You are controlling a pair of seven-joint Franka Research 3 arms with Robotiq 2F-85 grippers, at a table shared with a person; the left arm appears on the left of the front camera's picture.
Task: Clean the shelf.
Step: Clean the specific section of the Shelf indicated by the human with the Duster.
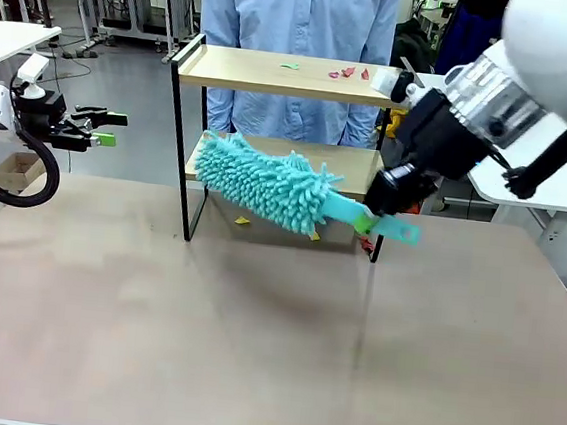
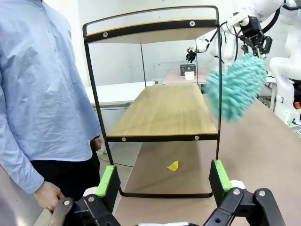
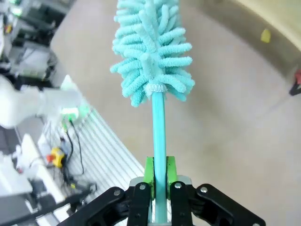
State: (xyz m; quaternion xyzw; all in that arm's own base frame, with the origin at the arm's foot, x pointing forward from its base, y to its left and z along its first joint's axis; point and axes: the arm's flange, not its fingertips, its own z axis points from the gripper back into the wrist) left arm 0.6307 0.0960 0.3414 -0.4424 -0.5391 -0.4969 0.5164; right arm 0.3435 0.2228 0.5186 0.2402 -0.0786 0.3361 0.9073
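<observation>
Cleaning day at the shared table [image 1: 249, 360]: the right gripper [image 1: 367, 221], reaching in from 2 o'clock, has its green pads pressed together on the flat handle [image 3: 159, 127] of a teal duster [image 1: 266, 183]. The grip sits low on the stem, most likely so that the whole fluffy head is free to sweep. The shelf [image 1: 239, 71] stands at 12 o'clock on the table's far side, directly in front of a person [image 1: 297, 23] in a blue shirt who stands behind it. The duster lies slanted, with its head toward 10 o'clock and its handle toward 4, level with the lower board [image 2: 164, 110]. The left wrist view puts the head just outside the frame on the robot's side, so it appears not to be on either board now. Pink scraps [image 1: 347, 73] and a green scrap [image 1: 290, 65] lie on the top board [image 1: 226, 74] toward its 3 o'clock end, and a yellow scrap [image 2: 173, 165] lies on the table under the shelf. The sweeping of the top board therefore looks undone. The left gripper [image 1: 106, 127] hangs at 9 o'clock, well apart from the shelf, with its fingers spread and nothing between them. It is aimed down the length of the boards, seemingly parked to leave the sweeping arm room. The thin rails could snag the fibres, so an approach along the open long edge seems the safer one.
</observation>
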